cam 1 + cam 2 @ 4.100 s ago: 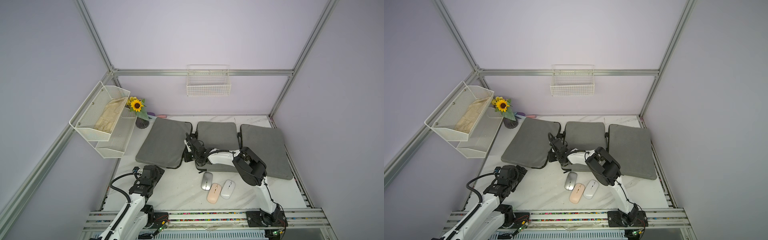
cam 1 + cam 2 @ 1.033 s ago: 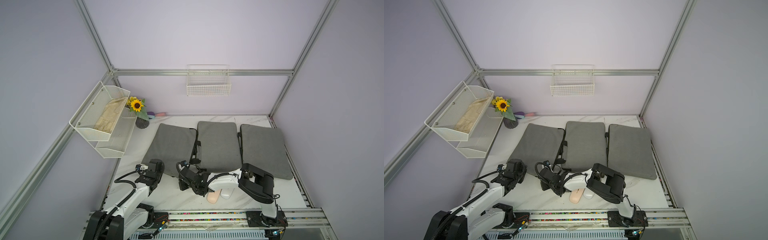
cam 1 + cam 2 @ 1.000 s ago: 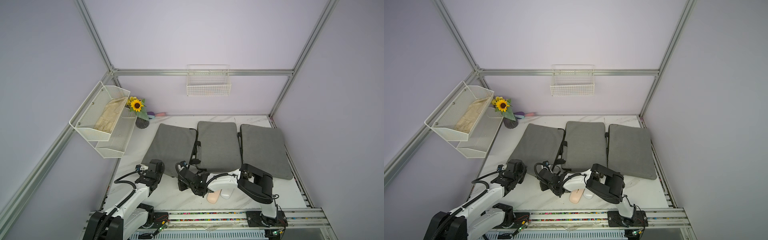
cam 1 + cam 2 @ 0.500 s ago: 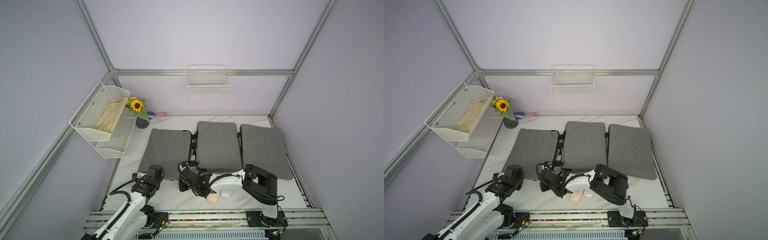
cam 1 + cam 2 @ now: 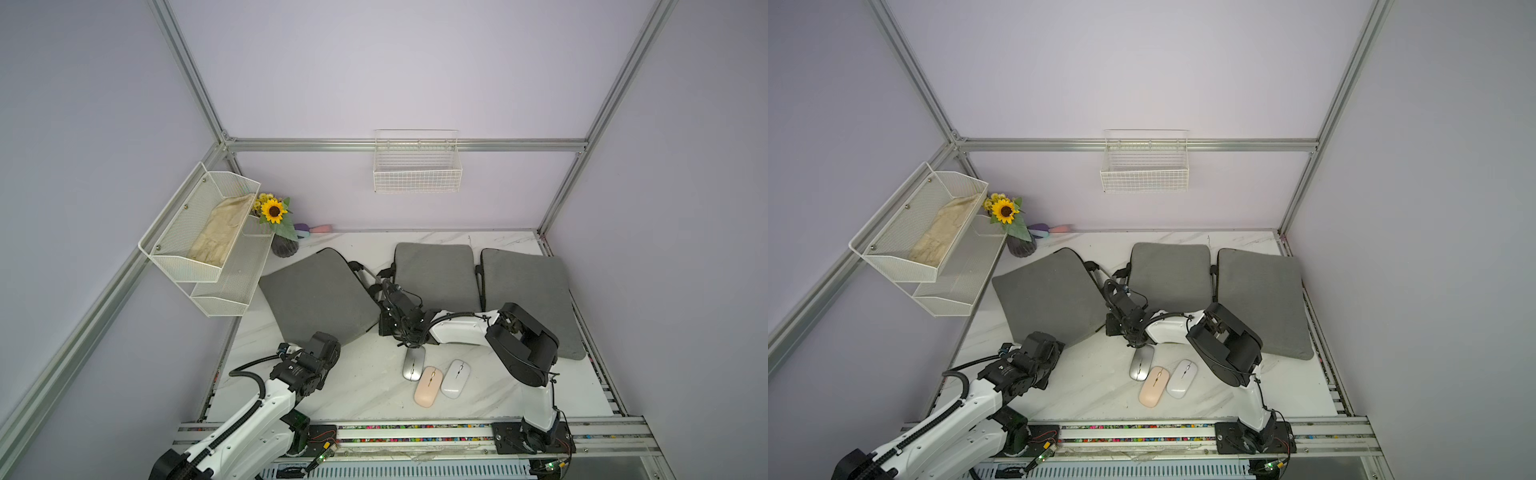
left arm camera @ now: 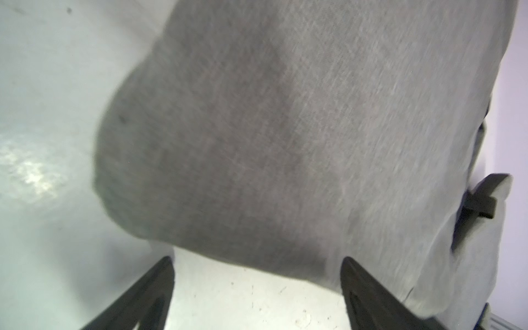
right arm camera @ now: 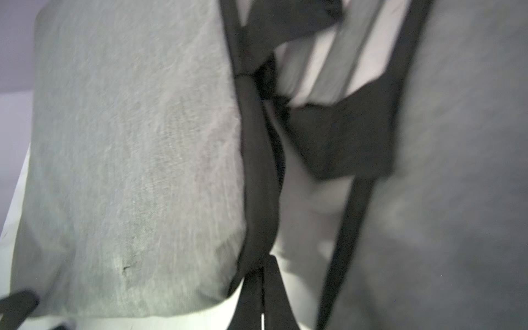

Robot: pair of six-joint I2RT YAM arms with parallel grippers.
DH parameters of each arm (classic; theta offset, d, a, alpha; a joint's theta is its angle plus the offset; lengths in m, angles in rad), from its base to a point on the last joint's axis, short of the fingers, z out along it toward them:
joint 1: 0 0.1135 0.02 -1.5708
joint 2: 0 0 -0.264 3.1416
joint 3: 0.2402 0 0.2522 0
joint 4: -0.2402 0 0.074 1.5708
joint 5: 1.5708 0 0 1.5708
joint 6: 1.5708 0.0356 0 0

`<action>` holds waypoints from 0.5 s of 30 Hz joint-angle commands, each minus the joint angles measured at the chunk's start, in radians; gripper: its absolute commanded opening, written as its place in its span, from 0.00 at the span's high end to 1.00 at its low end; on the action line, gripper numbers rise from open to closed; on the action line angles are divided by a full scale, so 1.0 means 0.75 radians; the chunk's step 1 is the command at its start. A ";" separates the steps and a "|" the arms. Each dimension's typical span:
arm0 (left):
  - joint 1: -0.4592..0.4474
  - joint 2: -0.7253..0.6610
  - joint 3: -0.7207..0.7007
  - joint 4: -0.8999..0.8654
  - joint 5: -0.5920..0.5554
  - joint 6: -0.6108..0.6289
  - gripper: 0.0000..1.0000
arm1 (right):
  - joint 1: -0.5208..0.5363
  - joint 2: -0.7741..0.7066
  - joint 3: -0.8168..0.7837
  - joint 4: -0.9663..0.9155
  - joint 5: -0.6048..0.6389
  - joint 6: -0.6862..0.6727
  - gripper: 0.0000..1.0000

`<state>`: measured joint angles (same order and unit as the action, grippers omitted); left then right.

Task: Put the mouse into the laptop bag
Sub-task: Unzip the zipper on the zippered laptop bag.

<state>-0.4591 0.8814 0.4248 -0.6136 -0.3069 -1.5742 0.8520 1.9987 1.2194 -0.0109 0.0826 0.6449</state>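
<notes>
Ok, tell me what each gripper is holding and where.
Left gripper: open, holding nothing. Right gripper: shut, apparently pinching the laptop bag by its black zipper edge; the blur leaves that uncertain.

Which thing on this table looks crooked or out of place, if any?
The gray laptop bag nearest the flower vase lies askew: it is turned at an angle, while the middle bag and the third bag lie straight, side by side. Nothing looks spilled or damaged.
</notes>
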 commanded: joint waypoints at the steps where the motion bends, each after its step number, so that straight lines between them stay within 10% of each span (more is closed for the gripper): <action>1: -0.006 0.101 0.287 -0.134 0.051 0.260 0.08 | -0.013 0.029 0.069 -0.107 0.095 -0.073 1.00; 15: 0.015 0.803 0.447 0.264 0.026 0.415 0.20 | 0.078 0.011 -0.018 -0.026 -0.023 -0.269 1.00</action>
<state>-0.4587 1.4075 0.7353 -0.5407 -0.3050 -1.2865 0.8680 2.0087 1.2007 -0.0189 0.1062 0.4976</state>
